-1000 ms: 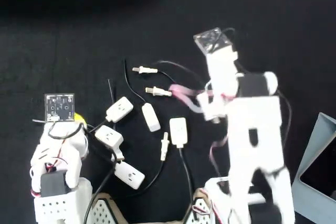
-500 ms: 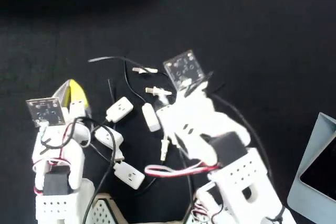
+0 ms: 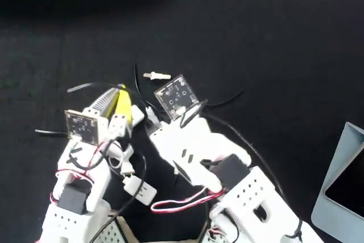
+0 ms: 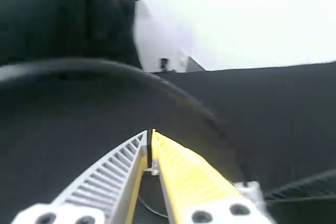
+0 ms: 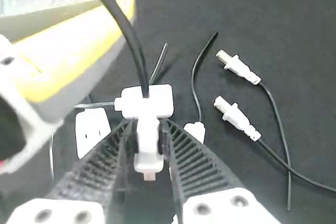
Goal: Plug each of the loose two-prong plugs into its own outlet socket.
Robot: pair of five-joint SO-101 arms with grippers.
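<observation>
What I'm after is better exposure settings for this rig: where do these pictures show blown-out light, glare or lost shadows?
High view: even light, but the black cloth swallows shadows, while the loose white plug stands out. Left wrist view: the room behind is blown out to white. Right wrist view: the yellow finger near the lens is washed pale by glare.

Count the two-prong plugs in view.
3. The first plug and second plug lie side by side on the black cloth; the third plug sits in the jaws of the right gripper, held above the table. Others may be hidden.
</observation>
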